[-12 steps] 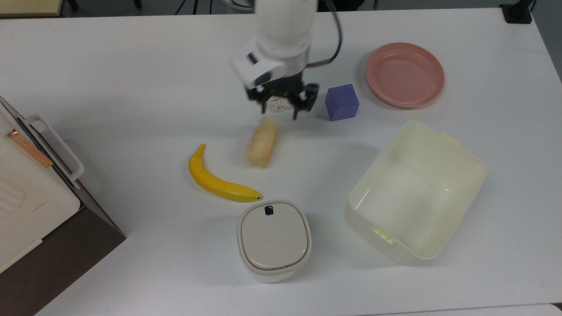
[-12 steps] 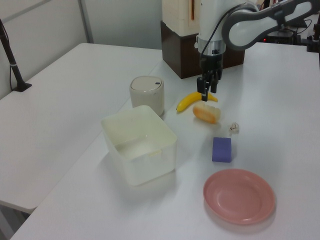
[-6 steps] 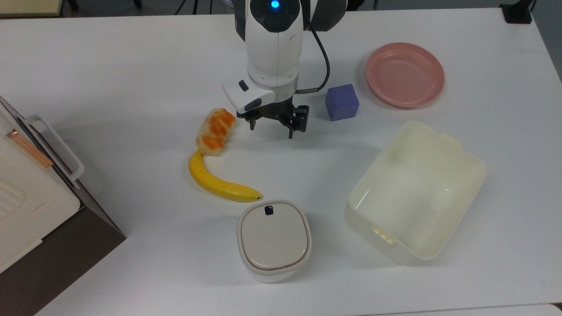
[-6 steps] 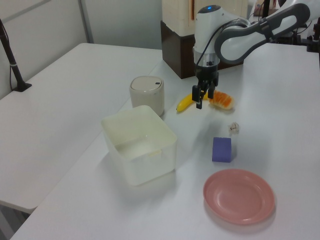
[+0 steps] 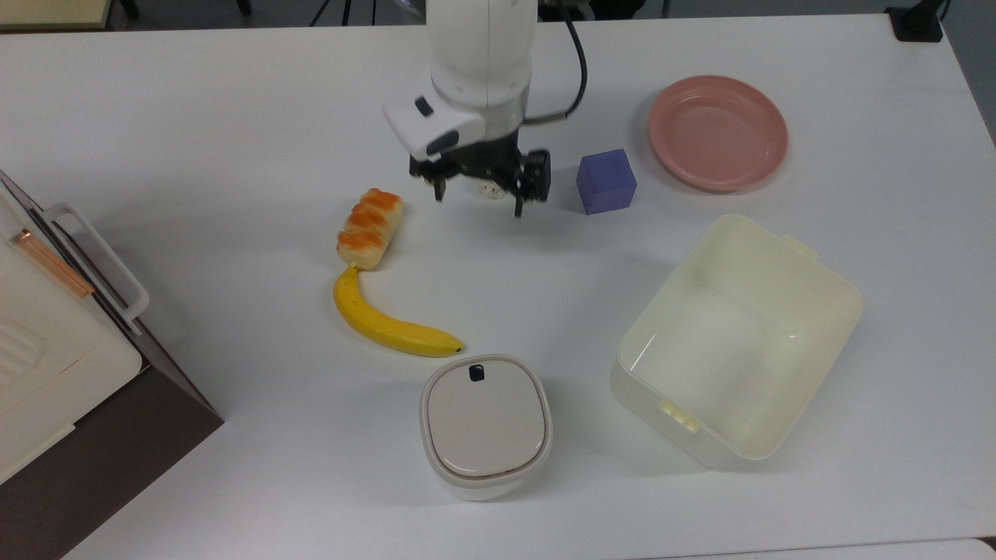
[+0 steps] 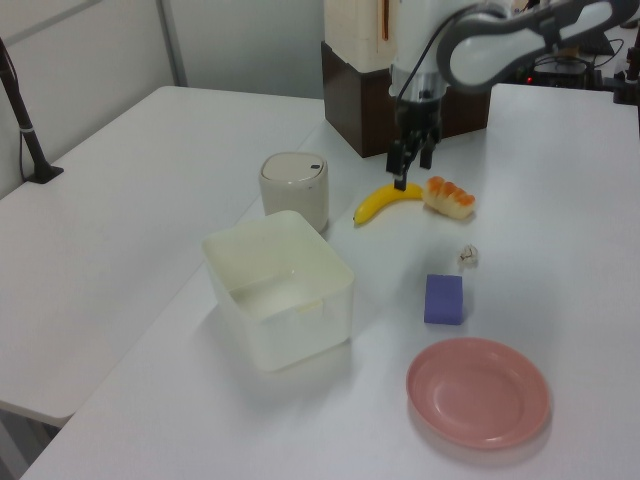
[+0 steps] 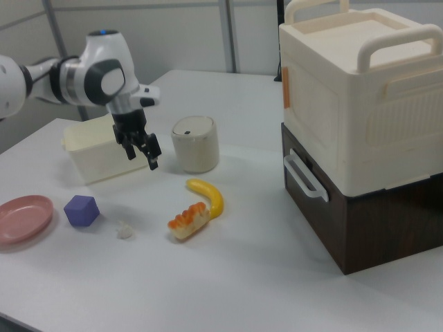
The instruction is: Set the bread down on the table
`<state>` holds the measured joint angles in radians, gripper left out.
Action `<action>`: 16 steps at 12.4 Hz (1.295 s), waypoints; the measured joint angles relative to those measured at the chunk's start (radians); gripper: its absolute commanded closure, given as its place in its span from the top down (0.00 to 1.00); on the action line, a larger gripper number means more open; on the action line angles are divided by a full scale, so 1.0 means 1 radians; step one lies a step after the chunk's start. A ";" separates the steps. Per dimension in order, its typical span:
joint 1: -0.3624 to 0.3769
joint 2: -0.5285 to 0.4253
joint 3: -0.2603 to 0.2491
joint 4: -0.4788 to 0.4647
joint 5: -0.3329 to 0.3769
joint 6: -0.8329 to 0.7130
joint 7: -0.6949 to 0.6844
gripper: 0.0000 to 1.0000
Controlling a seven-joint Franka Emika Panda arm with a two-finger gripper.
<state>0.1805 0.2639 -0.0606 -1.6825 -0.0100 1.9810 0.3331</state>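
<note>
The bread [image 5: 369, 228] lies flat on the white worktop [image 5: 194, 140], glazed side up, touching the banana [image 5: 389, 323] tip at the top view's left. The tool [image 5: 478, 190] hangs above, fingers apart and empty. The task looks done.

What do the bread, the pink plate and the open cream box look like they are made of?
The bread looks like a moulded toy: uniform pale body, evenly painted orange bumps, probably plastic or foam. The pink plate seems to be smooth plastic or glazed ceramic, with a soft sheen on its rim; which one is unclear. The cream box appears to be thin, slightly translucent plastic, with glossy highlights inside and moulded clip tabs.
</note>
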 measured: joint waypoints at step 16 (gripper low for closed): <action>-0.084 -0.154 -0.049 0.097 0.000 -0.281 -0.240 1.00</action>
